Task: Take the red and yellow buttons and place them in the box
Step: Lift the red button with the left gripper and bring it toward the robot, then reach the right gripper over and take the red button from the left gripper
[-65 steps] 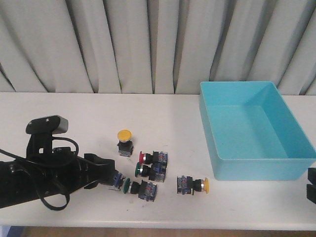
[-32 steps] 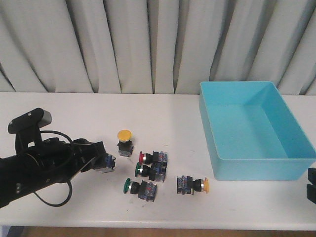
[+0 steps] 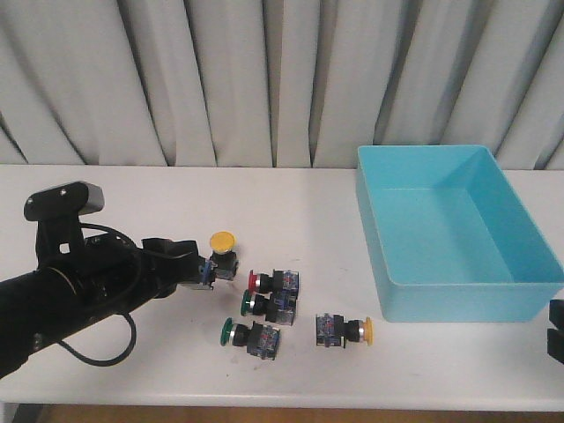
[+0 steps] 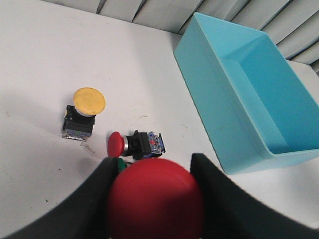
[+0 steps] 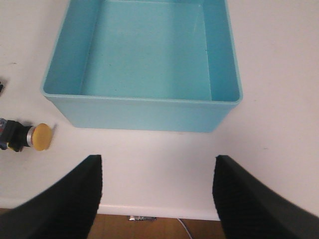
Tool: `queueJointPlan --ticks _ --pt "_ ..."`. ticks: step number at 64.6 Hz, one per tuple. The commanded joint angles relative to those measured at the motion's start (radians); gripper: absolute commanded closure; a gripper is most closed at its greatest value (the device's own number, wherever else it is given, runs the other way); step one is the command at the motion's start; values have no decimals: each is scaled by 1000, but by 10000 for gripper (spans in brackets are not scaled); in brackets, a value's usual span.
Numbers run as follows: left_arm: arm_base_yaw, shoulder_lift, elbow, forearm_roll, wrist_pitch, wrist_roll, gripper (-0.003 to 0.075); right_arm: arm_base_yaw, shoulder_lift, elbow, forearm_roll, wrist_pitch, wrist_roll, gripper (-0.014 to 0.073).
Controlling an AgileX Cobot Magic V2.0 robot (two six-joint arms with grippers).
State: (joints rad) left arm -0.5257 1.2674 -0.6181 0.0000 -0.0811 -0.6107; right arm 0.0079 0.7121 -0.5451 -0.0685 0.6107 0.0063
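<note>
One table (image 3: 291, 194), white, with everything on it. Box (image 3: 454, 233) sits on the right side, long axis running near to far, nothing inside as far as I can see.

Left arm (image 3: 62, 295) reaches in from the near left. Left gripper (image 3: 201, 270) is clamped on the red button (image 4: 154, 199): in the wrist view the wide red cap fills the gap between both fingers (image 4: 92, 199). In the front view it's held just left of the yellow button (image 3: 223, 253), apparently off the table.

Right gripper (image 5: 157, 194) is at the near right, near side of the box; fingers spread wide, nothing between them.

Yellow button stands upright, cap up, left of centre, on its own black body.

Near-right of it is a cluster lying on their sides: small red switch (image 3: 273, 282), green switch (image 3: 269, 304) just nearer, another green switch (image 3: 251, 335) nearest. Small yellow switch (image 3: 344, 330) lies apart to the right, just off the box's near-left corner.
</note>
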Motion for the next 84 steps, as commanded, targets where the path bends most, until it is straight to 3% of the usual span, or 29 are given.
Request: queueJointPlan --ticks 1,11,25,42,49,60,70,84 --pt "-6 -26 -26 6 -80 3 532 -6 2 -34 -6 -58 -6 116" --pt "-6 -26 -26 0 -75 8 532 -6 2 -34 -6 -58 -6 116" --pt "-6 -26 -26 140 -64 167 532 -6 2 -34 -4 -57 -1 116" --pt "-6 -26 -26 160 -56 173 532 -6 2 -34 -2 -49 -1 116" --pt "-6 -26 -26 179 -57 181 532 -5 13 -35 1 -47 -118 116" --pt "-9 -26 -26 211 -58 172 532 22 104 -80 200 -15 -437 102" --pt "-16 -26 -26 202 -59 165 532 138 232 -152 297 -17 -706 74" --pt "-22 -26 -26 203 -102 81 532 365 419 -245 311 -140 -886 53"
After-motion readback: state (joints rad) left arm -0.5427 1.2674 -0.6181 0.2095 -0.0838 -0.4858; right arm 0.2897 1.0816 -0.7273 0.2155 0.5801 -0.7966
